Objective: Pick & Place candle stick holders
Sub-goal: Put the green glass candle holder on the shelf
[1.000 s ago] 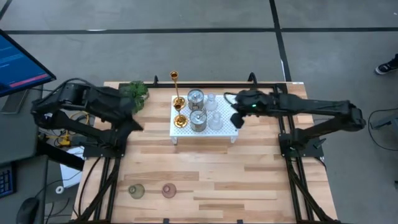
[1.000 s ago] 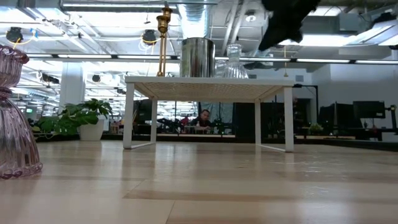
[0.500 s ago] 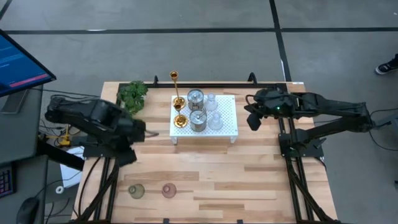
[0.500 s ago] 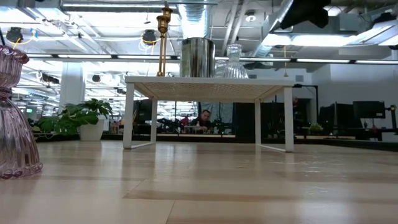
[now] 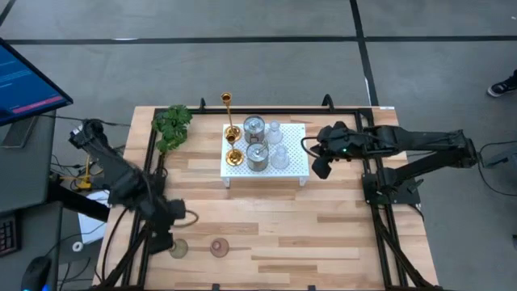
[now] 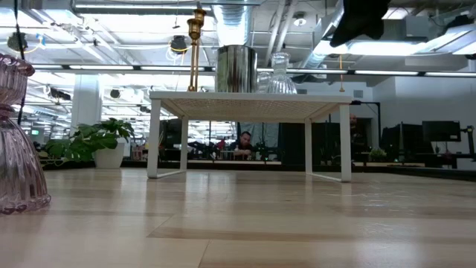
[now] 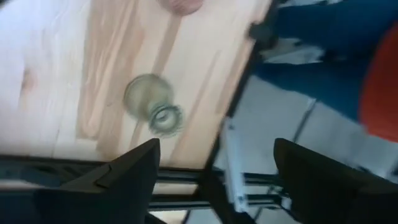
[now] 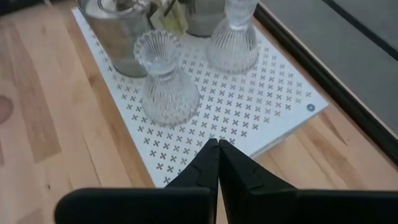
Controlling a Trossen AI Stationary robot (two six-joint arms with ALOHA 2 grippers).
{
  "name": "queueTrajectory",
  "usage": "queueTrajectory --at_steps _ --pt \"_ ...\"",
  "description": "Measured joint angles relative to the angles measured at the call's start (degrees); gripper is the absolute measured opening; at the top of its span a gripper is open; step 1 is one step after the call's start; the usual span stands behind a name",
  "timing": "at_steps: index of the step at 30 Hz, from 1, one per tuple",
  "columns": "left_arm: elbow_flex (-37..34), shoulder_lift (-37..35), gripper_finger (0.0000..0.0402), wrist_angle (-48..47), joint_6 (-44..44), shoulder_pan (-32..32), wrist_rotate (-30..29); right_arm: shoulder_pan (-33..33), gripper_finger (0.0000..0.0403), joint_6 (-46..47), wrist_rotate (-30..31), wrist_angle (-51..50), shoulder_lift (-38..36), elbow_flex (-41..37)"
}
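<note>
Two arms: my left gripper [image 5: 171, 237], a second ago up by the leafy plant [image 5: 171, 124], now hangs open and empty beside the small greenish glass holder [image 5: 178, 249] at the table's near edge. Right gripper [image 8: 217, 163], shut and empty, hovers beside the white perforated stand [image 5: 296, 162].

Gold holders [image 5: 230, 129], silvery cups [image 5: 256, 142] and clear glass ones [image 5: 277, 144] stood on the stand [image 5: 296, 162]; greenish [image 5: 178, 249] and pinkish [image 5: 219, 247] holders stood apart on the table [image 5: 323, 234].
</note>
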Motion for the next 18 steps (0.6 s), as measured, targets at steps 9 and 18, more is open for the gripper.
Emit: queueTrajectory --at_steps 9,18 --pt "-5.6 3.5 0.0315 1.5 -9.4 -14.9 -5.6 2.1 0.0000 -0.1 -0.4 0.0 -0.4 0.0" --pt "-9.8 3.6 0.0323 3.3 -12.3 -20.7 -23.1 2.6 0.0000 0.3 -0.4 0.0 -0.7 0.0"
